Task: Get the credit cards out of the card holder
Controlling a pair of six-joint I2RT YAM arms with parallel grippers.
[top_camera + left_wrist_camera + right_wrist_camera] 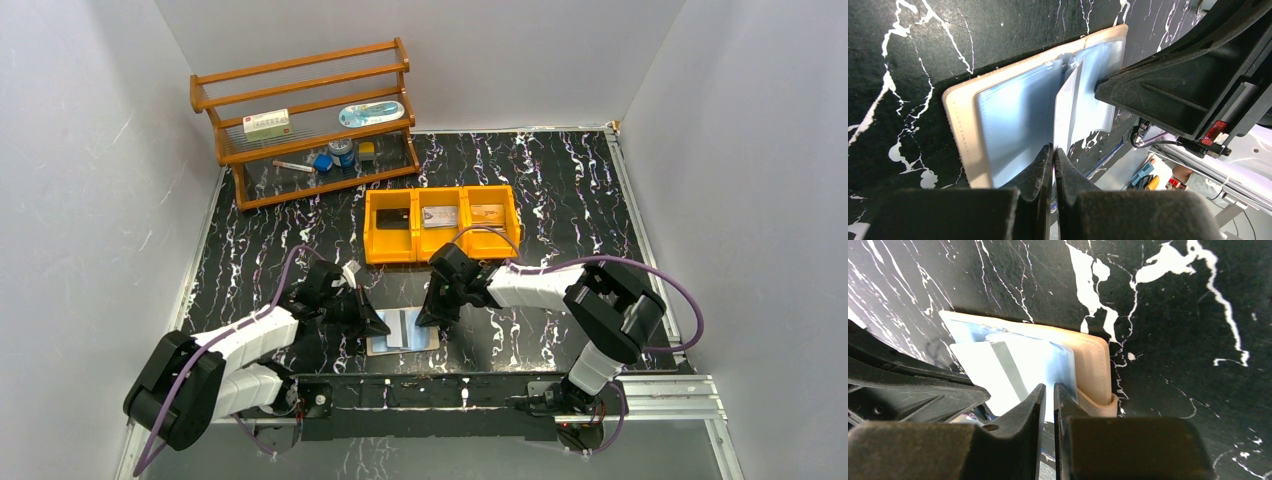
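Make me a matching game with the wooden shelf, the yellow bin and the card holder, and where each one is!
Things:
1 wooden shelf
2 yellow bin
3 card holder

Places:
A at the near edge, lying open
B at the back left
C in the middle, with credit cards inside

Pairs: 1-B; 2-C; 3-A

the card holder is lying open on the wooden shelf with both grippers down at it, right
Not quite. The card holder lies open on the black marbled table, in front of the yellow bin, not on the wooden shelf. The top external view shows this. The left gripper and the right gripper are indeed both down at it.
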